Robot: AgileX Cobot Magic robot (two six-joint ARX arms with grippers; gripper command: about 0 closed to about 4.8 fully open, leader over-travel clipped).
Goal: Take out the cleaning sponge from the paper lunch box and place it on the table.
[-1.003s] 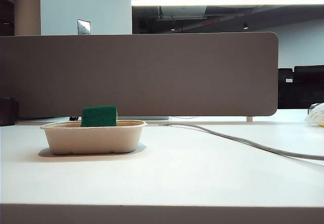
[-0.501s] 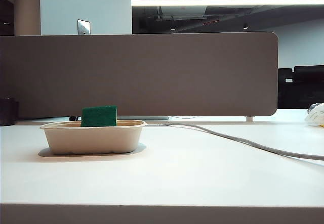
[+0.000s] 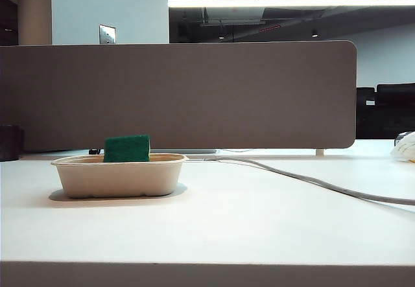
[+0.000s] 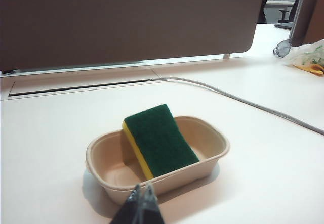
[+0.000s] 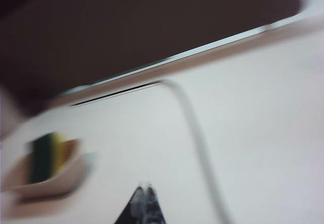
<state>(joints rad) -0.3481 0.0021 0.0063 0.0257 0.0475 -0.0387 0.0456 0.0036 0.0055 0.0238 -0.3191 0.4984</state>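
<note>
The beige paper lunch box [image 3: 118, 175] stands on the white table [image 3: 246, 222] at the left. The cleaning sponge [image 3: 127, 149] leans inside it, green layer up, poking above the rim. In the left wrist view the sponge [image 4: 161, 139] lies tilted in the box [image 4: 207, 155], yellow foam along one edge. My left gripper [image 4: 143, 189] is shut and empty, its tips just short of the box's near wall. My right gripper [image 5: 146, 187] is shut and empty over bare table, with the box [image 5: 55, 176] and sponge [image 5: 46, 155] blurred off to its side. Neither gripper shows in the exterior view.
A grey cable [image 3: 311, 182] runs across the table from the grey partition [image 3: 181, 96] toward the right edge. A white bag [image 3: 404, 148] lies at the far right. A dark cup [image 3: 9, 142] stands at the far left by the partition.
Nothing has moved in the exterior view; box and sponge stand as before. The right wrist view is motion-blurred now.
</note>
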